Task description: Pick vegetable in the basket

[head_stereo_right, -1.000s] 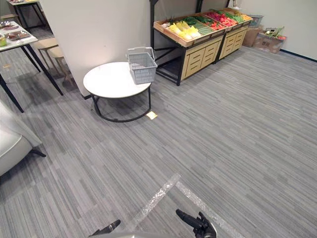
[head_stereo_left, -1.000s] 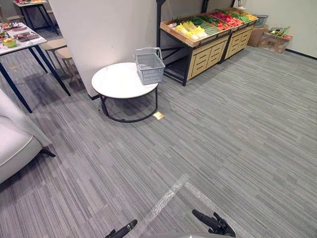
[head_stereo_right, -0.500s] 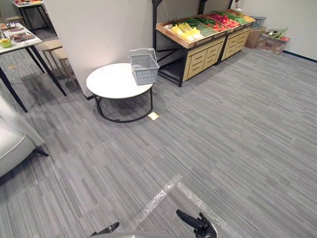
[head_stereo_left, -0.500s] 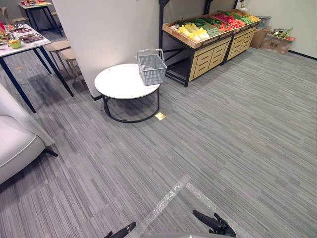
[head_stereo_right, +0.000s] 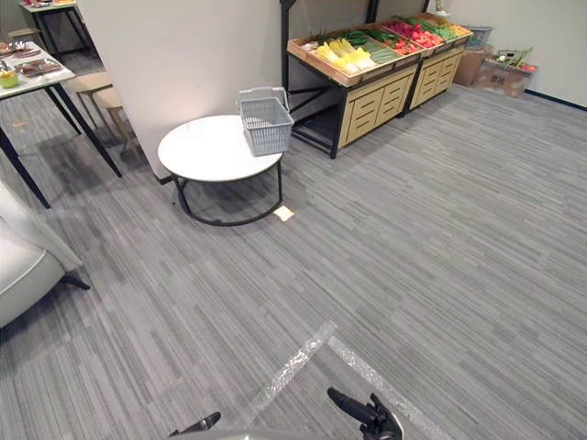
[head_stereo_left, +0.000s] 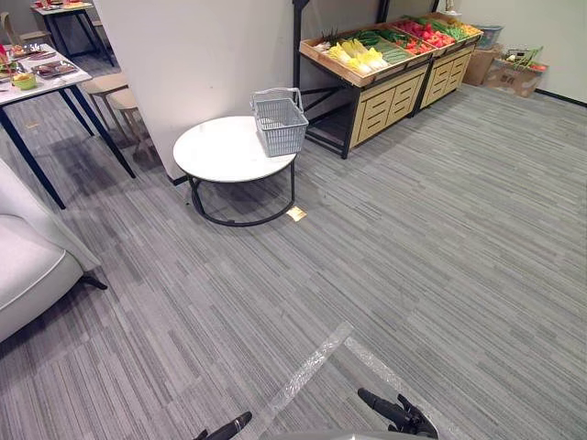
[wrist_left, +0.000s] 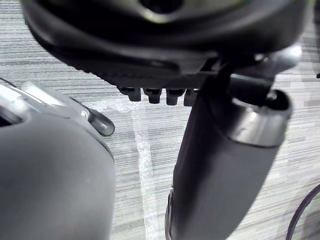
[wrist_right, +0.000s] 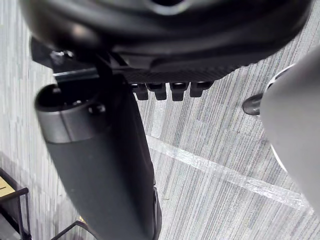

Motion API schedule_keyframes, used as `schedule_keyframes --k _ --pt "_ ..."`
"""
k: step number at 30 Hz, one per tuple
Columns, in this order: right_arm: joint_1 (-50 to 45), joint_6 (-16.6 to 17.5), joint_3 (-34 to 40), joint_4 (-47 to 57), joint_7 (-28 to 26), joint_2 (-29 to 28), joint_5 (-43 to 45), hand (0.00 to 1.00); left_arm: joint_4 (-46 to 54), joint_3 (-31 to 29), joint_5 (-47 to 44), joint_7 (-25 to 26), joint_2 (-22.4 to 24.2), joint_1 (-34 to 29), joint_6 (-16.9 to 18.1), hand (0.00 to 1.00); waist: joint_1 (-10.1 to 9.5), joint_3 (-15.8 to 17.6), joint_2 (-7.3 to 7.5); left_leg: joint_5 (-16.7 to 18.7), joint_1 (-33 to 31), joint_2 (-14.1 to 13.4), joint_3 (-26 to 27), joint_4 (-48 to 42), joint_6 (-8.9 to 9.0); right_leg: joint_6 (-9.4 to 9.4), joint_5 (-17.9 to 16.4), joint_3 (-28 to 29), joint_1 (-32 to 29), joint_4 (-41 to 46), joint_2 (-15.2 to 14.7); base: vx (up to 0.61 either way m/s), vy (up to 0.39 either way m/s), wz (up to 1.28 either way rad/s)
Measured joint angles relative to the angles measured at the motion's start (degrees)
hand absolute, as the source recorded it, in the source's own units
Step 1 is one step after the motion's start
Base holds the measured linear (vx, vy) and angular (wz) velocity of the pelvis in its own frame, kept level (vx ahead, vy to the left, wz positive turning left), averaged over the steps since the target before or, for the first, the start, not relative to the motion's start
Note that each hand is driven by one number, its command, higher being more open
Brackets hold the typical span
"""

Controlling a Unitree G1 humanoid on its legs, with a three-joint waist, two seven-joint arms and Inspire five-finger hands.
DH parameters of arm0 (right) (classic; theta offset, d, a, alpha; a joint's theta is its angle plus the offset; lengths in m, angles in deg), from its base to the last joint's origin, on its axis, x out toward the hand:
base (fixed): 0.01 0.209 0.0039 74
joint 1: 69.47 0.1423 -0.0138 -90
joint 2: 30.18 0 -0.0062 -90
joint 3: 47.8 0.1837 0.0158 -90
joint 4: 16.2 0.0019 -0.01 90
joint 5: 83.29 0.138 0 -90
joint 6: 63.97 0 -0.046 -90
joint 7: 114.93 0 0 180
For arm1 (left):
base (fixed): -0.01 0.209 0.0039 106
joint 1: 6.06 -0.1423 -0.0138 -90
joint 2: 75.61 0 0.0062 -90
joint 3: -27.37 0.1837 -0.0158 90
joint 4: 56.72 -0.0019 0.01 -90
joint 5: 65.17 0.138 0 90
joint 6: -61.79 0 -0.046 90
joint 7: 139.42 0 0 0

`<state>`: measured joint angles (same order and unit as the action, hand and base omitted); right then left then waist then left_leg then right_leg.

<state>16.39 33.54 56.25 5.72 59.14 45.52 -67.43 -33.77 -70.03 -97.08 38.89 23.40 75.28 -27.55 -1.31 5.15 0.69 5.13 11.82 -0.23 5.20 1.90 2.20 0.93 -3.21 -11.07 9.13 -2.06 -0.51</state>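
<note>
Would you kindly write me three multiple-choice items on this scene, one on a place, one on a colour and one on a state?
1. Where does the grey basket stand? A on the floor; B on the round table; C on the vegetable stand.
2. What colour is that table's top? A white; B black; C red.
3. What does the right hand hold? A the basket; B a vegetable; C nothing.
Answers: B, it sits near the tabletop's edge; A, the top shows white; C, its fingers are open round nothing.
</note>
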Motion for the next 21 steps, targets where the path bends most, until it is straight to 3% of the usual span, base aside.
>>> schedule_keyframes --k 12,15,17,18,19,20,21 --pt "0.0 0.0 0.0 0.7 0.0 0.1 0.1 1.0 -0.1 -0.5 1.2 0.3 0.1 0.2 -0.1 1.0 0.0 0.9 -0.09 0.2 0.2 -0.4 0.5 -1.5 0.08 -0.84 -0.9 0.4 -0.5 3.0 0.0 0.0 -0.002 -0.01" --pt "0.4 0.0 -0.1 2.1 0.5 0.0 0.7 1.0 0.6 -3.8 1.2 1.0 0.7 0.7 -0.5 1.0 0.0 3.3 -0.02 5.2 -3.5 -1.1 0.9 -11.5 0.21 -1.39 -6.7 0.9 -4.6 14.2 -0.9 -0.11 -0.03 -0.07" --pt "0.5 0.1 -0.6 2.9 0.5 0.0 1.3 1.0 1.8 -6.9 0.9 0.9 1.1 0.5 -1.1 1.0 -0.01 4.3 0.65 9.2 -10.5 -2.7 2.5 -27.3 0.95 -2.24 -10.8 0.9 -7.7 20.8 -1.4 -0.13 -0.05 0.03" --pt "0.4 0.1 -1.4 3.2 0.6 0.2 1.3 1.0 2.0 -8.1 0.9 0.8 1.4 0.4 -1.2 1.0 0.03 4.4 0.7 9.3 -13.5 -3.6 3.3 -32.8 0.68 -2.44 -11.3 0.8 -8.2 21.6 -1.5 -0.1 -0.062 0.03" --pt "0.3 0.0 -3.2 3.7 0.9 1.1 1.2 1.0 2.7 -10.2 0.8 0.7 2.4 0.3 -1.2 1.0 -0.03 4.9 0.57 8.2 -18.8 -5.5 4.3 -42.9 -0.85 -3.1 -11.8 0.8 -8.3 22.4 -0.9 -0.08 -0.058 -0.05" --pt "0.4 0.0 -4.2 3.8 1.5 1.8 1.3 1.0 2.8 -11.8 -0.3 0.5 3.5 -0.2 -1.2 1.0 -0.05 5.5 -0.41 8.2 -22.3 -7.3 4.7 -49.7 -1.4 -3.45 -12.2 1.0 -7.9 22.9 -0.6 -0.03 -0.042 -0.1" --pt "0.7 -0.1 -4.1 3.8 1.8 1.9 1.3 1.0 2.7 -11.9 -2.2 0.2 3.8 -0.3 -1.2 1.0 -0.2 5.8 -0.07 8.7 -23.8 -7.8 4.9 -51.4 -0.79 -3.41 -12.5 1.5 -7.0 23.0 -0.6 0.03 -0.006 -0.14"
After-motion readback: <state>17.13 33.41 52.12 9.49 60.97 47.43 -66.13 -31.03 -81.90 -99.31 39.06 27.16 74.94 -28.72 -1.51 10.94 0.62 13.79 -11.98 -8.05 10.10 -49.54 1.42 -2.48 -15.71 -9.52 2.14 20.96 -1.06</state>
